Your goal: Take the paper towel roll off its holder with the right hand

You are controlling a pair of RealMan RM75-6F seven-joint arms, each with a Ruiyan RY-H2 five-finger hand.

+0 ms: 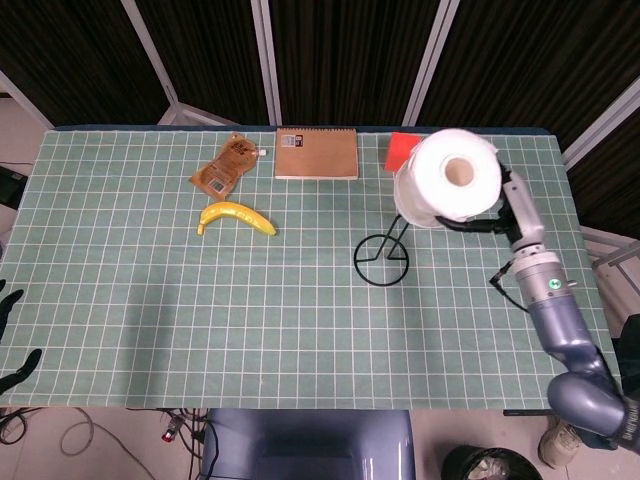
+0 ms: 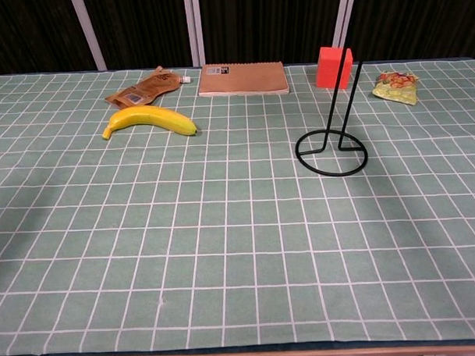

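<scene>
Because the head view looks down from above, the paper towel roll [image 1: 448, 178] shows up big and close, high over the bench [image 1: 300, 330]. It sits at about two o'clock from the middle of the bench. The right hand [image 1: 497, 205] is pressed to the roll's right side, and its dark fingers [image 1: 462, 226] are clamped on the roll from below and from the side. The hole in the middle of the roll is empty, with no rod in it. The wire holder [image 1: 383, 260] stands alone on the bench, just under and to the left of the roll. Its ring lies flat and its thin rod leans up toward the roll. I judge that the roll is free of the rod, so the lifting step looks done. At the far left edge, at about eight o'clock, only a few dark fingertips of the left hand [image 1: 12, 340] poke in. They hold nothing that I can see, but I cannot tell if that hand is spread or curled.

In the chest view, the holder [image 2: 331, 150] stands bare at about two o'clock, and its rod goes up out of the top of the picture. The roll and both hands are out of this view, so the roll must be up high.

The next move calls for a firm hold on the soft roll. It should be carried to the side, away from the rod, and then brought down onto a bare bit of bench.
</scene>
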